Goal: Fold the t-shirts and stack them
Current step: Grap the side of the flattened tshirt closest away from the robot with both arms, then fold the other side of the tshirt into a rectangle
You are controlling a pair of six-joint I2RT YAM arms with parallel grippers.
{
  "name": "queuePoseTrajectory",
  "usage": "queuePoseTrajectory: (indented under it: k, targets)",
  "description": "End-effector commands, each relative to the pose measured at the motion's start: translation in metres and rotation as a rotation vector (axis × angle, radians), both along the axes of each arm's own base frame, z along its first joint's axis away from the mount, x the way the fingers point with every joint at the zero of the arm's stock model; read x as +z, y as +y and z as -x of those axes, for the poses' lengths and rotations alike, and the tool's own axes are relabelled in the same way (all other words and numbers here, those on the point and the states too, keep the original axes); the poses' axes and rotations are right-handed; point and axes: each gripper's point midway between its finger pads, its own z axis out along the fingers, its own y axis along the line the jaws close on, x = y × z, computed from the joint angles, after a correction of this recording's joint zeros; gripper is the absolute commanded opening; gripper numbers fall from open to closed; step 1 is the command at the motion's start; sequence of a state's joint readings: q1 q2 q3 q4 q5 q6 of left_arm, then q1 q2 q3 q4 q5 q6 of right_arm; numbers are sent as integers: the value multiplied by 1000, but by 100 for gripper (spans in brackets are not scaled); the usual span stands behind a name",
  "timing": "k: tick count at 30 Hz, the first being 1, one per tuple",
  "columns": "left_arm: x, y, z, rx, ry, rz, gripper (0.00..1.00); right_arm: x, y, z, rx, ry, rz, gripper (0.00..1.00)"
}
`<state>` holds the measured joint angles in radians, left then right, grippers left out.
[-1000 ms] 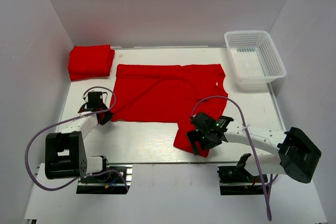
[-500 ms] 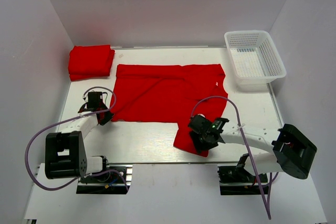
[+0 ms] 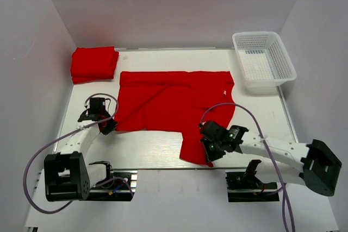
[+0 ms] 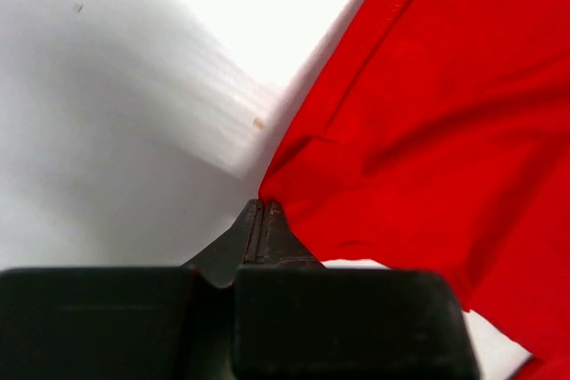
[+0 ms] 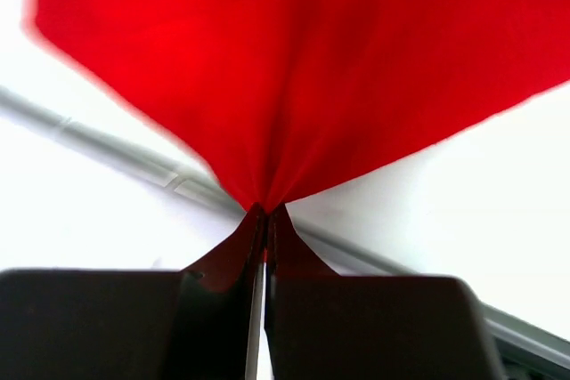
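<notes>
Where the table (image 3: 147, 144) meets the arm bases, the right gripper (image 3: 210, 149) is nearest. It is pinched tight on the flap of the spread t-shirt (image 3: 174, 99) that juts toward the near edge. In the right wrist view the red cloth fans out from a single point between the closed jaws, so the hold looks narrow, on a gathered tip of fabric. A little farther back on the other side, the left gripper (image 3: 107, 125) is likewise clamped on the shirt's near-left corner. Its wrist view shows the jaws together with a small fold of cloth caught at their tips.

Beyond the 2 grippers the shirt lies across the middle of the table, mostly flat, with a long diagonal crease running through its left half. The step in hand seems to be the first fold of this shirt, with both near corners gripped and the fold itself not yet made. The next move probably calls for both arms to rise together and carry the near edge toward the far edge evenly. They should hold enough tension to smooth the crease without dragging the whole shirt.

At the far left a folded pile (image 3: 93, 62) of red shirts sits near the spread shirt's far corner. A white mesh basket (image 3: 288, 64) stands at the far right.
</notes>
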<state>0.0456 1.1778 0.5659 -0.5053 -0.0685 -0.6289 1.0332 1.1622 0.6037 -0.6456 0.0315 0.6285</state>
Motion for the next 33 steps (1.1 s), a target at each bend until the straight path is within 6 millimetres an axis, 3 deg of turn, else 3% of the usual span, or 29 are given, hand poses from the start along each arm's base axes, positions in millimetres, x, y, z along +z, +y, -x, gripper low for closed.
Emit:
queuePoseTrajectory:
  k: [1,4,10,14,18,21,23,25,30,31,33]
  targets:
    - [15,-2,11,15,8,10,0,18,8,34,89,122,-113,0]
    - [20,0,10,26,-1,10,0,25,2,38,163,113,-128,0]
    - [23,6,5,41,17,-18,0,52,-6,1,29,-50,-53,0]
    - [24,7,-6,41,8,-18,0,49,-11,-14,-75,-76,-9,0]
    - [28,7,-14,27,-3,-32,0,61,-10,-48,-196,-164,-13,0]
    - [28,6,-24,15,-10,-28,0,83,-4,-82,-281,-248,-62,0]
    - [33,6,-30,15,-19,-29,0,92,-14,-104,-333,-288,-15,0]
    - [30,7,-29,5,-9,-34,0,92,-32,-113,-359,-302,47,0]
    - [38,0,-38,-24,-32,0,0,100,-13,-131,-283,-256,-74,0]
    - [44,-2,-44,-38,-54,4,0,113,-8,-142,-260,-288,-89,0]
    - [55,-2,-55,-39,-85,3,0,120,-15,-154,-273,-316,-68,0]
